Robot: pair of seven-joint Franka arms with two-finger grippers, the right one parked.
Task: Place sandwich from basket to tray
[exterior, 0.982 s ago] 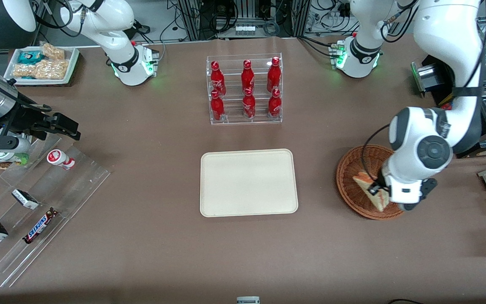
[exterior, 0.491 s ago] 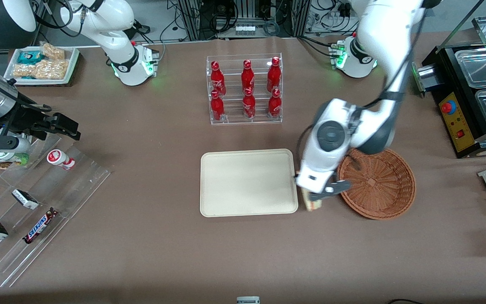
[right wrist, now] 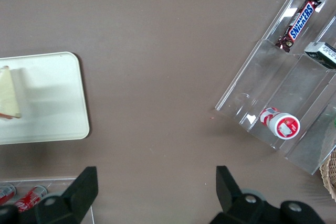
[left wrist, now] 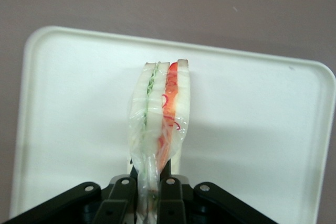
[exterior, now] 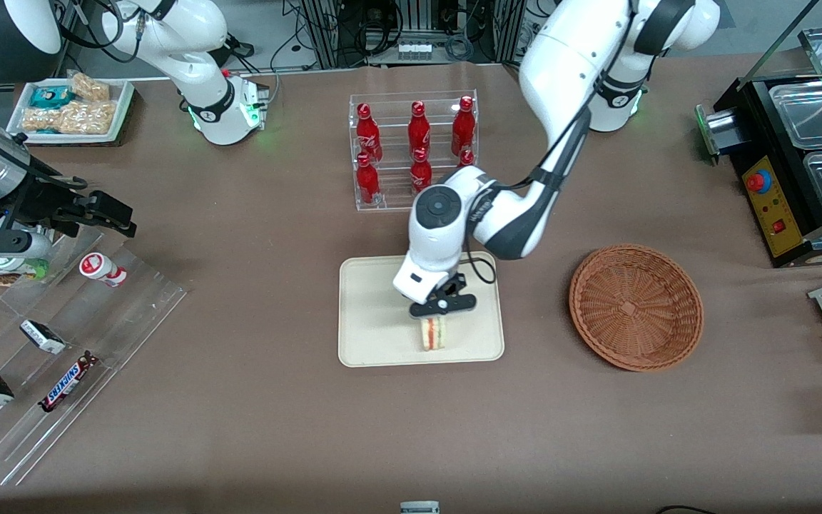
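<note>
Readable writing: "SNICKERS" on one bar [exterior: 67, 383] in the clear stepped rack [exterior: 97, 335] toward the parked arm's end of the table; Coca-Cola script on the red bottles [exterior: 419, 132].

Counts: six red bottles in a clear acrylic tiered rack [exterior: 413, 151], three per row; one sandwich [exterior: 434, 333]; one cream tray [exterior: 375, 335]; one wicker basket [exterior: 636, 307] holding nothing visible. In the stepped rack, besides the Snickers bar, two small dark-and-white packets [exterior: 43, 336] and one red-and-white capped cup [exterior: 102, 270].

Landmark, the tray. Directly over its middle, the gripper [exterior: 442, 308], clamped on the sandwich: in the left wrist view, black fingers [left wrist: 170, 192] pressed against both faces of the wrapped wedge [left wrist: 160, 121]. Sandwich inside the tray's outline, over the part nearest the front camera, well apart from the basket; whether touching the tray surface or just above it, cannot tell. Held on edge, bread faces upright, layered cut edge showing pale bread with green and orange-red filling. Long axis along the fingers' line, free end pointing away from the gripper toward the tray's front-camera rim. Basket beside the tray, toward the working arm's end. Bottle rack farther from the front camera than the tray.
</note>
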